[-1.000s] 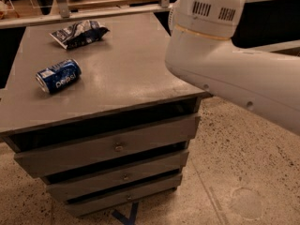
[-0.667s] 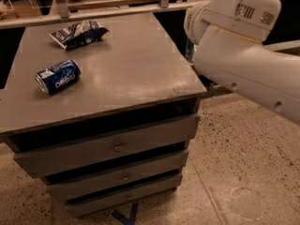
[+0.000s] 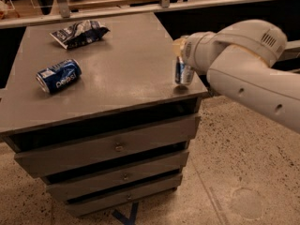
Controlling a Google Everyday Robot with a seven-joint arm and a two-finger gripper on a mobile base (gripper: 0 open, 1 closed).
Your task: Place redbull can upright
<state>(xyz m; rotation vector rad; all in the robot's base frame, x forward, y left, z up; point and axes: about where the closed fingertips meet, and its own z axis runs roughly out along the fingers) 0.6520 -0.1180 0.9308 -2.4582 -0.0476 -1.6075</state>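
The redbull can is slim and silver with blue patches. It stands upright at the right front edge of the grey tabletop. My gripper comes in from the right on the white arm and is shut on the can's top part. The can's base is at or just above the tabletop; I cannot tell if it touches.
A blue Pepsi can lies on its side at the left of the tabletop. A dark crumpled snack bag lies at the back left. Drawers are below the top. A rail runs behind. Speckled floor lies to the right.
The arm has swung down and away from the camera to the table's right edge. The redbull can, hidden before, now shows upright in the gripper at that edge.
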